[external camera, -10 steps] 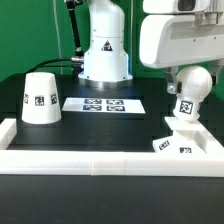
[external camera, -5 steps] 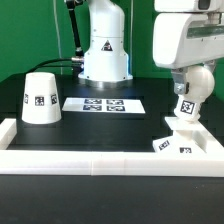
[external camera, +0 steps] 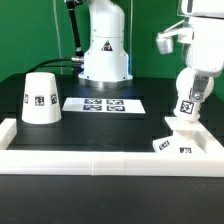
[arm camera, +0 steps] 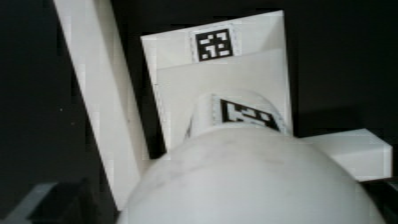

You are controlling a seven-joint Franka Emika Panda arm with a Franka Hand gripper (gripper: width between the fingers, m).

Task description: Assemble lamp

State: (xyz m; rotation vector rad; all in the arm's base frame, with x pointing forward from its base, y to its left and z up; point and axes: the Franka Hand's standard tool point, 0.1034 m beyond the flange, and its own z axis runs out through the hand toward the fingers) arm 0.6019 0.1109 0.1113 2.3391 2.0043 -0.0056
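Three lamp parts show on my feed: the shade point(external camera: 40, 97) stands at the exterior view's left, and the bulb point(external camera: 192, 92) stands upright on the base point(external camera: 176, 143) at its right. The gripper point(external camera: 197, 55) hangs over the bulb, but I cannot tell whether it is spread or pinching.

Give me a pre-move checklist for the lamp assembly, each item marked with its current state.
1. Bulb standing on the base: ok. It leans toward the exterior view's right.
2. Bulb fully seated in the base: cannot tell, since neither view shows the joint clearly.
3. Gripper clear of the bulb: cannot tell. It is just above the round head and a finger shows beside it.
4. Shade free to pick: ok. It stands alone, wide end down, at the exterior view's left.
5. Marker board between shade and bulb carries nothing: ok.
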